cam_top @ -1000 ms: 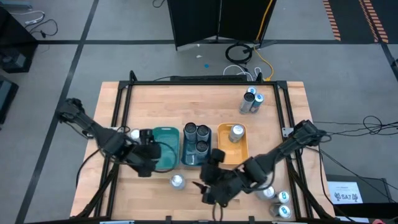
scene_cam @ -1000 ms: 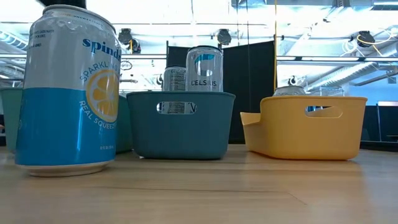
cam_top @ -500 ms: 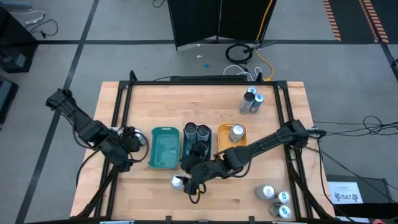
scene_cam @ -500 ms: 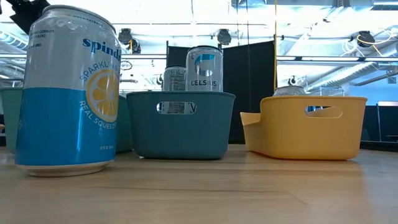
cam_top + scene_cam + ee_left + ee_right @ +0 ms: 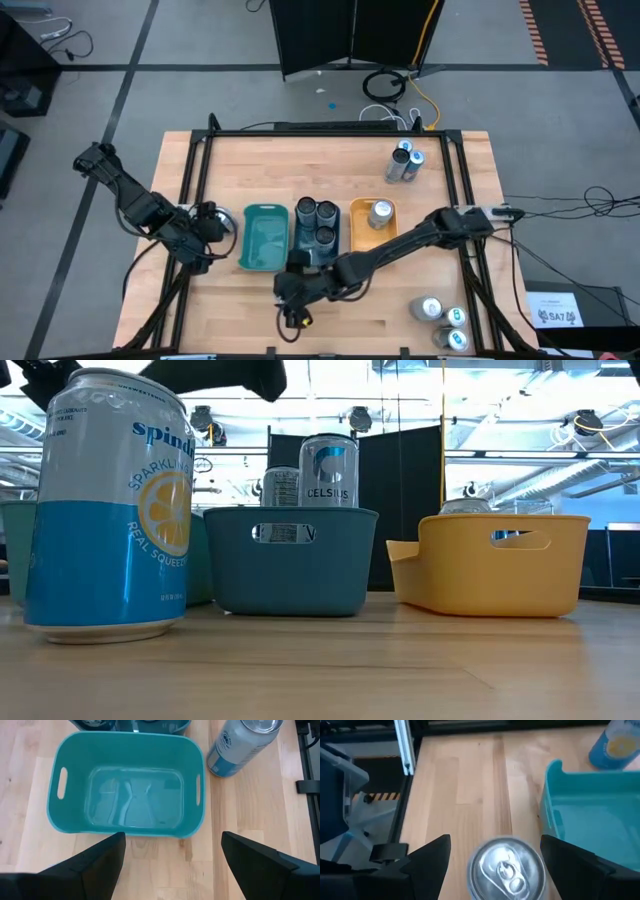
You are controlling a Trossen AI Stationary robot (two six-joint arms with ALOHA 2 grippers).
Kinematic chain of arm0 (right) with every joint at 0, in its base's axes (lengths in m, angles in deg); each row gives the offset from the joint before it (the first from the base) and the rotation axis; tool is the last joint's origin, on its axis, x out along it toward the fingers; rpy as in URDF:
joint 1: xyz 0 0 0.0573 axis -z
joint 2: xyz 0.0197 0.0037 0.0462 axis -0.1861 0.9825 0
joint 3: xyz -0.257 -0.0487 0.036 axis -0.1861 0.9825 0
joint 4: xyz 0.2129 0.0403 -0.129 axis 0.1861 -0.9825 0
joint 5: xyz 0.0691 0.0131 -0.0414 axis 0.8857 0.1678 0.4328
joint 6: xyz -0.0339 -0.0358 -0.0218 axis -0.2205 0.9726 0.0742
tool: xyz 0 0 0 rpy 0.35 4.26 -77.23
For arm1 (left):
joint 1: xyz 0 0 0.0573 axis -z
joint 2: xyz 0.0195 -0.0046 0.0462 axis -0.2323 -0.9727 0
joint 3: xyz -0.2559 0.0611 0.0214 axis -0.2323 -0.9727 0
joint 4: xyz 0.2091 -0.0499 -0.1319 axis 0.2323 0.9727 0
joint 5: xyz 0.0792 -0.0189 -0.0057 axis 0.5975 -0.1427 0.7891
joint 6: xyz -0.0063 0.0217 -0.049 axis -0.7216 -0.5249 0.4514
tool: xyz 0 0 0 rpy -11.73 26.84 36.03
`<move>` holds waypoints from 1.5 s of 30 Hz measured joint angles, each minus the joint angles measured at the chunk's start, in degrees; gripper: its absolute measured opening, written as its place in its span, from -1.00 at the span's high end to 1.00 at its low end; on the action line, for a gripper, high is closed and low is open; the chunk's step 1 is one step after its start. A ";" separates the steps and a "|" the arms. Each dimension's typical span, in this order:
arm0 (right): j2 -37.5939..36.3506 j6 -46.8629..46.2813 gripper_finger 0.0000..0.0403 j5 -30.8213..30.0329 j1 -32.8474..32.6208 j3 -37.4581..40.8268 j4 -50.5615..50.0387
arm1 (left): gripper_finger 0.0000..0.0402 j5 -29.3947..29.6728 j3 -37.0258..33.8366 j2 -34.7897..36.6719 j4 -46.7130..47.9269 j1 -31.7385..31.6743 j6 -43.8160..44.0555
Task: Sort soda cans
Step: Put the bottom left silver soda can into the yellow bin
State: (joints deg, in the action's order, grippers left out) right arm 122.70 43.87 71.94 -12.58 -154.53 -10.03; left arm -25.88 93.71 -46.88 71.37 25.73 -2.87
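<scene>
Blue-and-silver Spindrift soda can [image 5: 506, 867] stands upright on the wooden table [image 5: 240, 160], just before the empty teal plastic tray [image 5: 127, 787]. Right gripper [image 5: 492, 865] spread wide above it, grasping nothing. Smooth thin wall, probably slippery, dentable: pinch mid-body. Left gripper [image 5: 172, 855] released, beside the tray.

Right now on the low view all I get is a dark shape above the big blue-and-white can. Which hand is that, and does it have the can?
Observer: That is the right hand, reaching across to the can near the table's front edge. Its fingers stand open on either side of the can and are not closed on it.
Operator: Is anything in the teal tray? I only see its wall.
Observer: The teal tray is empty, as the left wrist view shows.
Operator: And the left hand?
Observer: The left hand waits open just left of the teal tray, with a second blue-and-white can standing beside that tray.
</scene>
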 joint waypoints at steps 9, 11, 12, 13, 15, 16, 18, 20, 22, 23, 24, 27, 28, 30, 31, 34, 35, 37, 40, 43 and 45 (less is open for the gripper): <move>0.32 -1.28 -0.50 -1.32 0.00 0.02 -5.08 | -0.69 0.03 0.00 -0.02 0.00 0.00 0.07; 0.32 -1.28 -0.50 -1.34 0.11 0.02 -6.52 | -0.69 0.04 0.00 -0.04 -0.04 0.00 0.09; 0.32 -1.28 -0.50 -1.32 0.13 0.02 -7.26 | -0.69 0.04 0.00 -0.04 -0.04 0.00 0.09; 0.32 -1.30 -0.50 -1.16 0.17 0.02 -7.86 | -0.69 0.06 0.00 -0.04 -0.04 0.00 0.09; 0.31 -1.30 -0.50 -0.76 0.28 0.02 -8.71 | -0.69 0.18 0.00 -0.04 -0.07 0.00 0.09; 0.30 -1.23 -0.50 -0.19 0.37 0.02 -8.85 | -0.69 0.26 0.00 -0.04 -0.05 0.00 0.09; 0.50 -1.10 -0.50 0.37 0.50 0.02 -8.29 | -0.69 0.26 0.00 -0.04 -0.07 0.00 0.09; 0.63 -0.97 -0.50 0.30 0.50 0.02 -7.97 | -0.69 0.28 0.00 -0.04 -0.07 0.00 0.11; 0.67 -0.84 -0.50 0.48 0.67 0.02 -7.91 | -0.69 0.37 0.00 -0.04 -0.07 0.00 0.11; 0.81 -0.84 -0.50 0.88 0.84 0.02 -7.72 | -0.69 0.47 0.00 -0.04 -0.07 0.00 0.11; 1.02 -0.82 -0.50 1.48 1.05 0.02 -7.51 | -0.69 0.59 0.00 -0.04 -0.08 0.00 0.11; 1.82 -0.84 -0.50 3.28 1.52 -0.11 -6.97 | -0.69 0.70 0.00 -0.04 -0.07 0.00 0.11; 2.11 -0.82 -0.50 3.58 1.62 -0.13 -6.28 | -0.69 0.79 0.00 -0.04 -0.07 0.00 0.13; 2.29 -0.80 -0.50 3.79 1.72 -0.12 -4.99 | -0.69 0.83 0.00 -0.04 -0.07 0.00 0.16; 2.33 -0.70 -0.50 3.75 1.77 -0.11 -4.36 | -0.69 0.83 0.00 -0.04 -0.08 0.00 0.29; 2.49 -0.17 -0.50 3.06 1.85 -0.06 -2.94 | -0.69 0.83 0.00 -0.07 -0.09 0.00 0.39; 2.51 0.10 -0.50 3.11 1.93 -0.04 -2.80 | -0.69 0.83 0.00 -0.07 -0.11 0.00 0.39; 2.51 0.23 -0.50 3.38 2.01 -0.02 -2.72 | -0.69 0.83 0.00 -0.07 -0.11 0.00 0.42; 2.51 -0.58 -0.50 3.29 1.99 0.00 -2.74 | -0.69 0.83 0.00 -0.07 -0.11 0.00 0.42; 2.49 -1.10 -0.50 3.19 1.97 0.02 -2.46 | -0.69 0.83 0.00 -0.07 -0.11 0.00 0.42; 2.49 -2.10 -0.50 3.01 1.97 0.04 -2.15 | -0.69 0.83 0.00 -0.07 -0.11 0.00 0.42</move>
State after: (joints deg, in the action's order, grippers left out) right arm 125.19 41.76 74.95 -10.62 -154.49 -12.19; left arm -25.05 93.71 -46.94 71.26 25.73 -2.45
